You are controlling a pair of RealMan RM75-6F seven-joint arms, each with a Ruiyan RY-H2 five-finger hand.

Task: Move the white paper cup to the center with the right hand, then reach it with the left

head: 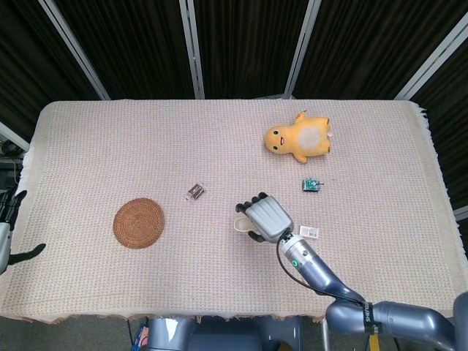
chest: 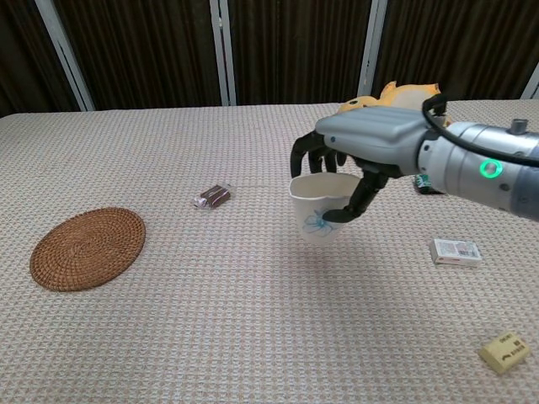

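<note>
My right hand (chest: 364,145) grips the white paper cup (chest: 321,206) from the right around its body and holds it a little above the cloth near the table's middle. From the head view the right hand (head: 267,217) covers only the right part of the cup (head: 240,225), leaving much of its open top in view at the left. The cup carries a blue print and hangs upright. My left hand (head: 9,230) shows only at the far left edge of the head view, off the table, fingers spread and holding nothing.
A round woven coaster (chest: 87,247) lies at the left and a small wrapped candy (chest: 214,195) left of centre. A yellow plush toy (head: 300,139) and a small green object (head: 311,185) sit behind the hand. A white box (chest: 456,251) and a tan eraser (chest: 505,352) lie at the right.
</note>
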